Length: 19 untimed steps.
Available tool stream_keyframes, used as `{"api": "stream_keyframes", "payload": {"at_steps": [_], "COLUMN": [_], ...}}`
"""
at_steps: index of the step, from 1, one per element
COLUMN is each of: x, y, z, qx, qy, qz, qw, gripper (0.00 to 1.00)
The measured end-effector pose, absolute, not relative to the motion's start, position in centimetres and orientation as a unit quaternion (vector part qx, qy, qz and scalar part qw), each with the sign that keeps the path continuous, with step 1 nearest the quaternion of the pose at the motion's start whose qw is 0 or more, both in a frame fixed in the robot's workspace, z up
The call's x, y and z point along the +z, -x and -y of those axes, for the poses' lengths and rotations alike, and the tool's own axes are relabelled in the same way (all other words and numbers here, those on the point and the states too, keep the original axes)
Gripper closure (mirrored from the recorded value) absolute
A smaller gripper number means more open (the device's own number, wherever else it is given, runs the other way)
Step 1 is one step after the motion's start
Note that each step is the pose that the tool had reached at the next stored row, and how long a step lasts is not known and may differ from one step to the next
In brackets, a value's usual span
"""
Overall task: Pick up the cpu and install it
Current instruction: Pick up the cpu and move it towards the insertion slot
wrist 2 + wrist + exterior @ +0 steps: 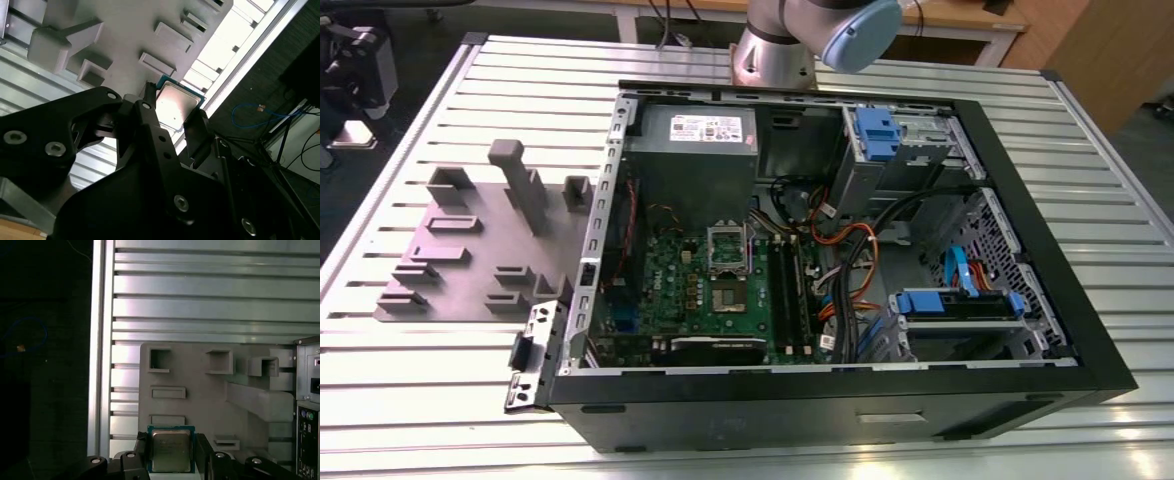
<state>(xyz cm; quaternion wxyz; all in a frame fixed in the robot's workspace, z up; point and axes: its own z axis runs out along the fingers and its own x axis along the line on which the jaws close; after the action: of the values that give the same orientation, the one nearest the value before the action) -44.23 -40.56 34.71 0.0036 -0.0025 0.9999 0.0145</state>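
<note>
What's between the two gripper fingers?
The cpu, silvery top showing, is held between the black fingers in both wrist views, with the grey fixture behind it.

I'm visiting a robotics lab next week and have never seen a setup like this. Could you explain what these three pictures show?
This is a robot arm, seen at the top of the exterior view, which comes from a camera off the arm looking down at a ridged metal table. On the table lies an open computer case with its green circuit board showing inside. Beside it, on the exterior view's left, is a grey plastic holder with blocks and pockets. The two wrist views come from cameras riding on the arm, looking past its black claw. The claw is closed on a small square cpu chip with a silvery top, gripping two opposite edges, up in the air, clear of the grey holder.
</note>
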Motion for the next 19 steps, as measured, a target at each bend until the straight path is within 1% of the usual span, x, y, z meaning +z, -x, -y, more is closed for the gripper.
{"api": "stream_keyframes", "payload": {"at_steps": [11, 19], "x": [35.3, 36.6], "y": [44.2, 44.2], "z": [40.5, 40.5], "qx": [0.014, 0.014], "qy": [-0.015, -0.016], "qz": [-1.000, -1.000], "qw": [0.004, 0.004], "gripper": [0.53, 0.53]}}
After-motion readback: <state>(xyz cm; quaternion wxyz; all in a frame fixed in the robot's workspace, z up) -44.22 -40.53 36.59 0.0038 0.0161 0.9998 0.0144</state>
